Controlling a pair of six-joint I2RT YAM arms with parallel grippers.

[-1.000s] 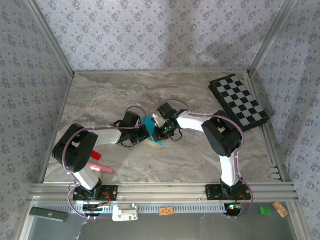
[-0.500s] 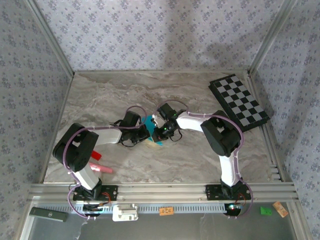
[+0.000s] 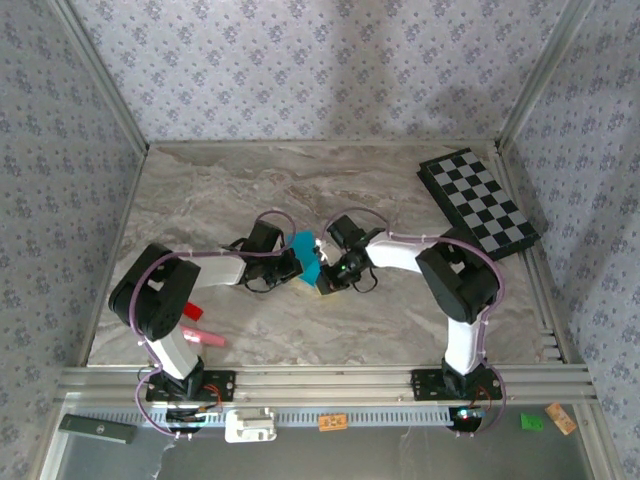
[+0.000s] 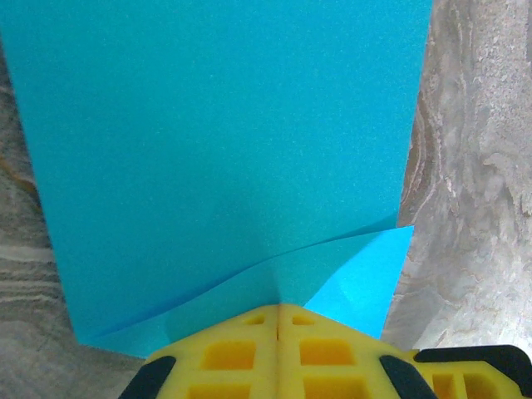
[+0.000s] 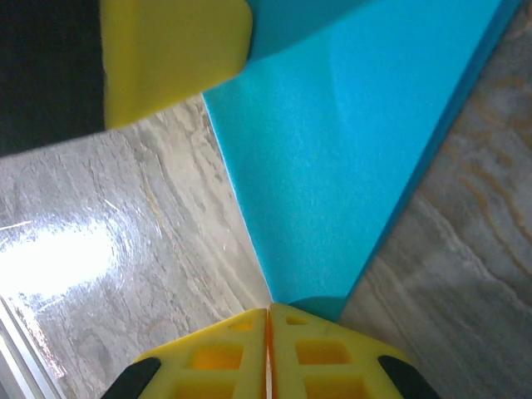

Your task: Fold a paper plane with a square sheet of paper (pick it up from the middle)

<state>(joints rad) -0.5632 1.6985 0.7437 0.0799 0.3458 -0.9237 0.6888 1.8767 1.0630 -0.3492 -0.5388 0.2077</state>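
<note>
The cyan-blue square sheet of paper (image 3: 306, 257) is folded into overlapping layers and sits between both grippers at mid-table. My left gripper (image 3: 293, 264) is shut on one edge of it. In the left wrist view the paper (image 4: 216, 150) spreads out from the closed yellow fingertips (image 4: 249, 328), with a crease running into them. My right gripper's closed fingertips are pressing along the fold at the paper's narrow end. In the right wrist view that paper (image 5: 349, 150) tapers down to the closed gripper (image 5: 268, 314), with a left finger (image 5: 174, 58) at top left.
A black-and-white checkered board (image 3: 478, 203) lies at the back right of the marble table (image 3: 300, 190). Small red-and-pink objects (image 3: 200, 335) lie by the left arm's base. Patterned walls close in three sides.
The right gripper has shifted right and toward the near edge. The paper between the grippers now shows more of its blue face from above. The left arm has barely moved.
</note>
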